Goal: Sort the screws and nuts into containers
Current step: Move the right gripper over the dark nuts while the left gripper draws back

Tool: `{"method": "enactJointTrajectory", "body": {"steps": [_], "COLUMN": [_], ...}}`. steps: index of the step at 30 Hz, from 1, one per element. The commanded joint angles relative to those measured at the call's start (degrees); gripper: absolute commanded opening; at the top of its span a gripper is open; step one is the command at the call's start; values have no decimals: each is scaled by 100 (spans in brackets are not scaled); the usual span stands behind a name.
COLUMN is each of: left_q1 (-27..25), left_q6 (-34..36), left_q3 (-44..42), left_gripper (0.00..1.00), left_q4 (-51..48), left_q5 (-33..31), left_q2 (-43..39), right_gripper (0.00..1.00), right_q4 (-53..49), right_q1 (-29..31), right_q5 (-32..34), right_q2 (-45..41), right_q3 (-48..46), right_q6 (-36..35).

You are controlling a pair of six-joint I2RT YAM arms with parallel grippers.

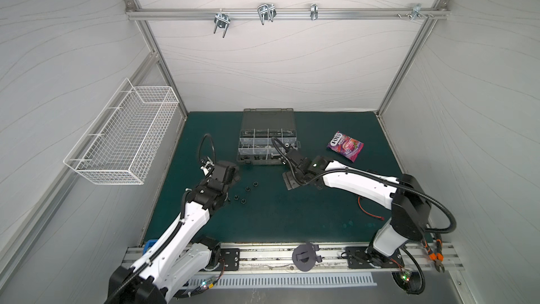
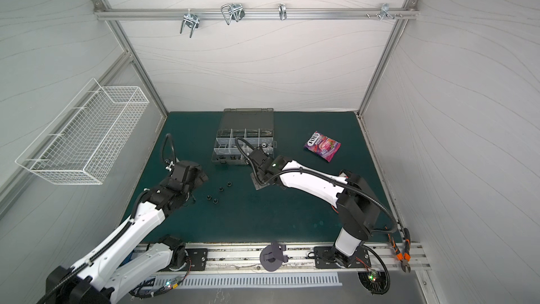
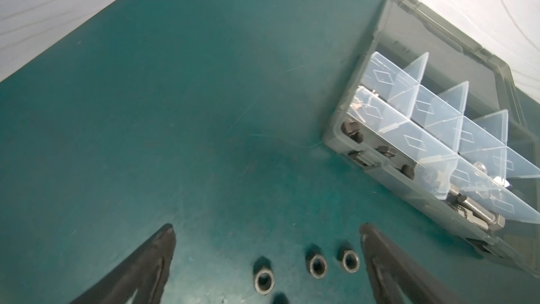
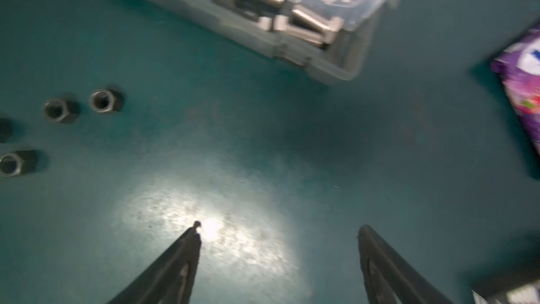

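Observation:
The grey organizer case [image 1: 267, 141] lies open at the back of the green mat, its containers [image 3: 420, 103] split by translucent dividers. Silver hex-head screws [image 4: 317, 21] lie in its front corner compartment, also seen from the left wrist as screws [image 3: 479, 212]. Several black nuts [image 1: 247, 189] lie loose on the mat in front of the case. My left gripper [image 3: 267, 229] hovers open just beside them, with three nuts [image 3: 317, 266] showing between its fingers. My right gripper [image 4: 279, 229] is open over bare mat near the case's front right corner, holding nothing.
A purple candy bag [image 1: 344, 146] lies right of the case. A red-wired connector [image 1: 371, 212] sits by the right arm. A white wire basket [image 1: 122, 138] hangs on the left wall. Orange pliers [image 1: 435, 254] rest at the front right rail.

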Motion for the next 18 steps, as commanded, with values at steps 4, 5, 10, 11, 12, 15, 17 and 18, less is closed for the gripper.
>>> {"method": "enactJointTrajectory", "body": {"steps": [4,5,10,11,12,15,17,18], "left_q1": [32,35,32,33,36,33,32,28], "left_q6": [-682,-692,-740,-760,-770,-838,-916,-949], "left_q3": [-440,-478,-584,-611,-647,-735,-784,-793], "left_gripper": [99,99,99,99,99,99,99,99], "left_q4": [-832,-946,-1383,-1457,-1487,-1557,-1610,-1637], "left_q5": [-409,-418,-479,-483,-474,-365,-270,-232], "left_q2": [-1028,-1196,-1790,-1887,-1971,-2124,-2165,-2166], "right_gripper": [71,68,63,62,59,55,55,54], "right_q4": [90,109,153,132,94,-1,-14,-16], "right_q1": [266,290,396,415,431,492,545,556], "right_q5": [-731,-885,-1170,-1191,-1217,-1198,-1096,-1078], "right_q2": [981,1127,1835,1987,2134,2478,2649,2689], "right_q3": [768,887,1417,1542,1684,2041,2229,2282], "right_q6": [-333,-365,-593,-650,-702,-887,-999,-1029]}}
